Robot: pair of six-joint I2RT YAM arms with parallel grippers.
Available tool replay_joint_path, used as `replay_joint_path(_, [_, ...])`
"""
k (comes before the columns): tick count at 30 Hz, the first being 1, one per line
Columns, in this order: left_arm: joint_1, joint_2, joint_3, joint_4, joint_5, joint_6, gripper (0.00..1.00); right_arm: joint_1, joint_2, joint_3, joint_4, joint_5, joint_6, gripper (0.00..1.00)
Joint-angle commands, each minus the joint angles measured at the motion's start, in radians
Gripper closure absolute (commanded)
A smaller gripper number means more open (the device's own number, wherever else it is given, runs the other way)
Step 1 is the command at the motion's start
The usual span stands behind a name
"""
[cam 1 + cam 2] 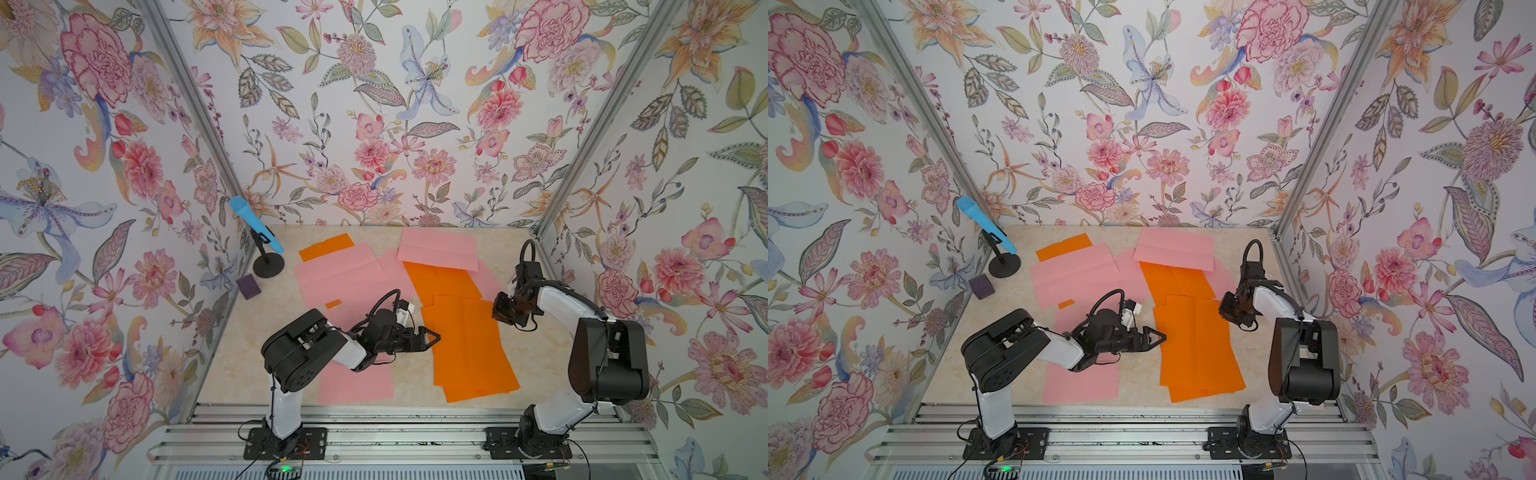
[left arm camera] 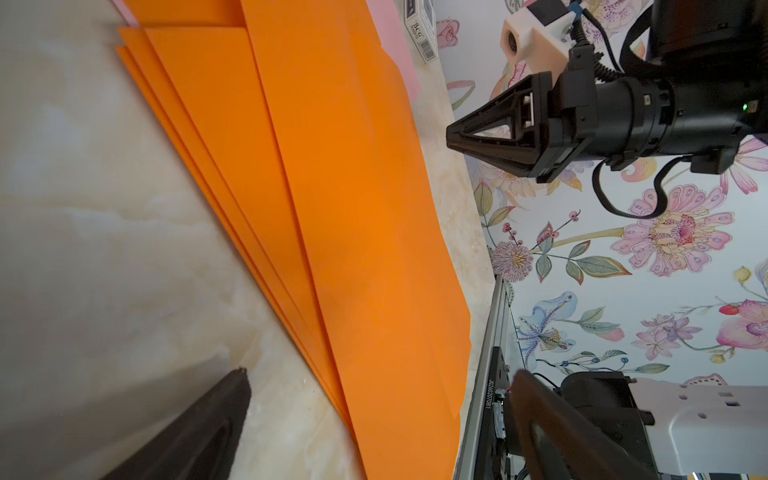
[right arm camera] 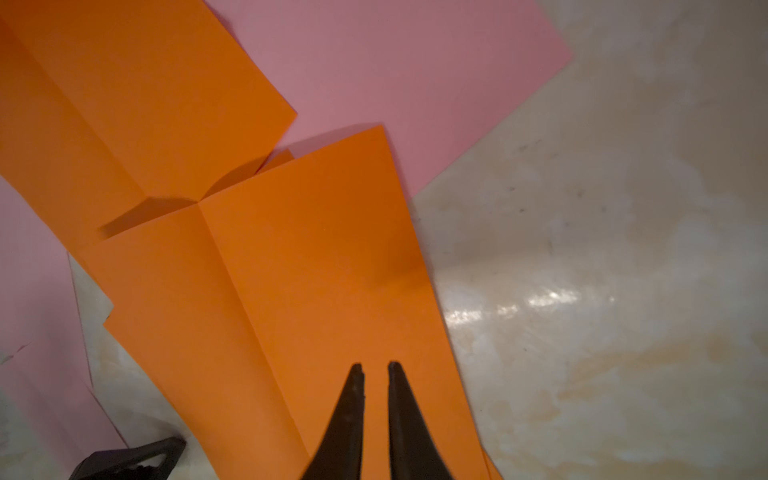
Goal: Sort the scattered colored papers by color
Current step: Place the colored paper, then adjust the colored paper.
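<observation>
Risk lies in the overlap: orange sheets (image 1: 469, 345) stack between the arms, yet other orange ones lie tucked among pink sheets (image 1: 340, 274) toward the back of the tabletop (image 1: 257, 320), so tugging one may drag its neighbours or fan the pile. Left claw (image 1: 434, 336) gapes wide and empty at the stack's edge; right claw (image 3: 376, 368) hovers above it, pinched nearly closed on nothing. White card (image 2: 422, 33) reads "BCG"

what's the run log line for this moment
left gripper: open, empty, at orange stack edge | right gripper: nearly shut, empty, over orange stack | pink papers: scattered, unsorted
</observation>
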Motion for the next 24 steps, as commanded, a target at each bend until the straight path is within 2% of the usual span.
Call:
replay_joint_path(1, [-0.022,-0.014,-0.016,-0.015,-0.026,0.011,0.0,-0.011,0.025,-0.014,0.022,0.014,0.014,0.85])
replay_joint_path(15, [-0.112,-0.029,-0.021,-0.026,-0.036,-0.029,0.0,-0.076,0.114,0.001,0.11,-0.003,0.048,0.86])
replay_joint_path(24, [-0.149,-0.028,-0.041,0.008,-0.034,-0.072,0.0,-0.065,0.189,0.026,0.166,-0.092,0.072,0.86])
